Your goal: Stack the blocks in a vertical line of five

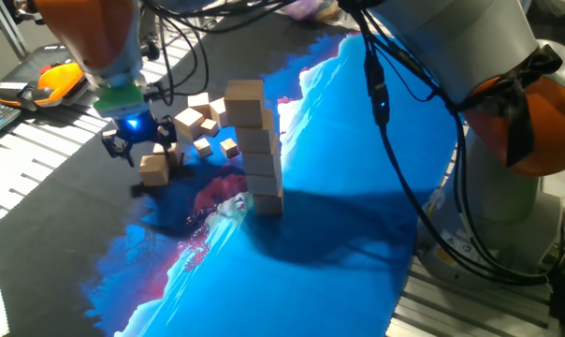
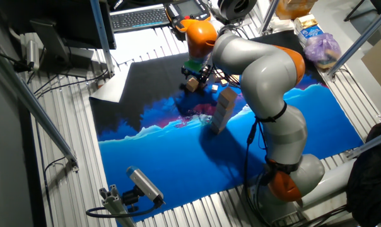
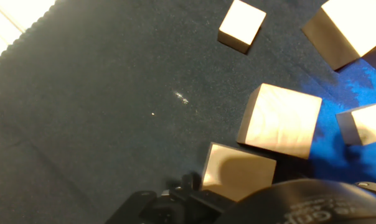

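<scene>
Fixed view: a stack [image 1: 257, 145] of tan wooden blocks stands upright near the centre of the mat [image 1: 339, 234], on the blue printed area. About five blocks can be counted, the top one looking slightly wider than those below. The column leans a little but holds together.

At roughly 10 o'clock from the stack's base lies a loose cluster of blocks [image 1: 204, 120], scattered on the border between the dark and blue parts of the mat. Two adjacent blocks sit at about 9 to 10 o'clock from the stack base, on the dark area, just below the gripper [image 1: 133, 140].

The gripper hovers over the dark area, well apart from the stack. Blue light glows on its body. Finger state: open; nothing visibly held.

Other fixed view: the arm [image 2: 260, 69] arcs over the stack [image 2: 222, 110]; the gripper [image 2: 193, 74] sits at about 11 o'clock from it.

Hand view: four to five blocks visible on dark cloth. The nearest block [image 3: 236, 172] is at 6 o'clock, partly shadowed by the hand housing; a larger one [image 3: 280, 121] lies just beside it at 1 o'clock.
</scene>
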You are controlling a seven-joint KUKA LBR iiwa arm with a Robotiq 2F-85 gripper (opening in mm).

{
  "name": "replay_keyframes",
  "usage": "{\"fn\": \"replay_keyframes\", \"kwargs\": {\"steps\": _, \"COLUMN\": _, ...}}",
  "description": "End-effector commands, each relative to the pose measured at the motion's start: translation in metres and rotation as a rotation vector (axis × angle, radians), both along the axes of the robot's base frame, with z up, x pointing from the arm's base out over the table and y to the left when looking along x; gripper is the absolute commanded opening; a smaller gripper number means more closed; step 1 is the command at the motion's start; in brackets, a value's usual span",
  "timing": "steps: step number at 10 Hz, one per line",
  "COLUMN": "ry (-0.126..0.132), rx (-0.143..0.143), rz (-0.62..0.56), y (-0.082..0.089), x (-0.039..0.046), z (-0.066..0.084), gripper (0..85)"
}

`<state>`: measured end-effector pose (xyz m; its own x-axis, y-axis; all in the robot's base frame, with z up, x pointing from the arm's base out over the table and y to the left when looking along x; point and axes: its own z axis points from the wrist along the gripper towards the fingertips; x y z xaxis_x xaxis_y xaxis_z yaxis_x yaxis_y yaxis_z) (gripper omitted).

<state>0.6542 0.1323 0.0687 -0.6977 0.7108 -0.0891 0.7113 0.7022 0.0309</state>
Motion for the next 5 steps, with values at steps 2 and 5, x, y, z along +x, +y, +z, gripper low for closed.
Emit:
{"fn": "replay_keyframes", "kwargs": {"steps": 2, "ry": -0.004, "rx": 0.0, "rz": -0.008, "y": 0.0008, "x": -0.0008, "z": -0.0019, "gripper": 68.0}}
{"fn": "replay_keyframes", "kwargs": {"steps": 5, "ry": -0.02, "rx": 0.0, "rz": -0.02, "y": 0.0019, "x": -0.0008, "z": -0.0099, "gripper": 68.0}}
